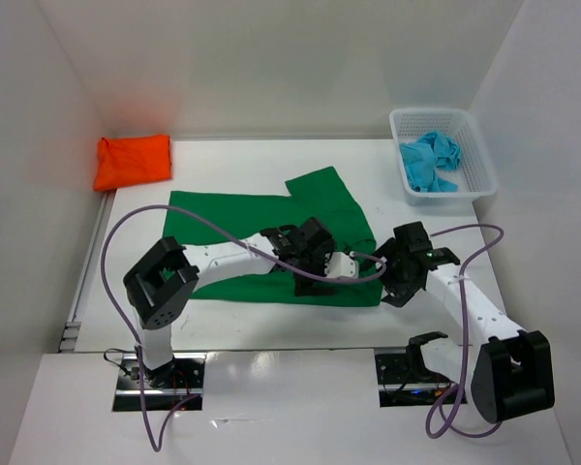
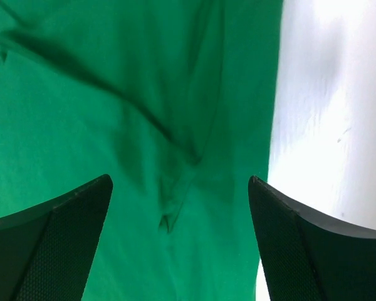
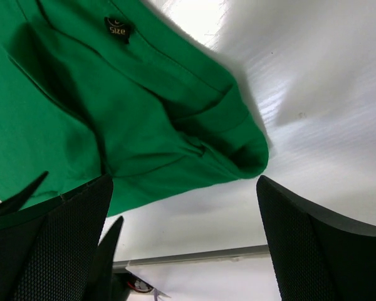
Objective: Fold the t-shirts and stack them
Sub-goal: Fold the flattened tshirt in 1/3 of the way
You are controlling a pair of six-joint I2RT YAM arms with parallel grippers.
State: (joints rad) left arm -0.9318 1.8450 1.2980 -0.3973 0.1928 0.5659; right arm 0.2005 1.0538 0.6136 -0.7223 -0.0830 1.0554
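My left gripper (image 2: 180, 182) and right gripper (image 3: 185, 182) both hang released, grasping nothing, over the dark green t-shirt (image 1: 320, 199) spread mid-frame. Orange t-shirt (image 1: 133, 161) lies upper left; turquoise t-shirt (image 1: 429, 160) sits in the basket (image 1: 480, 163), upper right.

The left arm (image 1: 218, 260) and the right arm (image 1: 470, 308) are built alike: slim white links between bulky black joint housings (image 1: 162, 281) with rounded corners. A thin lilac cable (image 1: 155, 209) runs in a loose loop beside the left arm, and a second lilac cable (image 1: 474, 229) does the same on the right. Each arm is rooted on a small dark metal base plate (image 1: 160, 380) with thin wires around it. The wrist heads are black. The left arm's fingers (image 2: 50, 251) are matt black wedges tapering to a point, their inner faces covered in fine dotted grip texture. The right arm's fingers (image 3: 313, 244) look the same.
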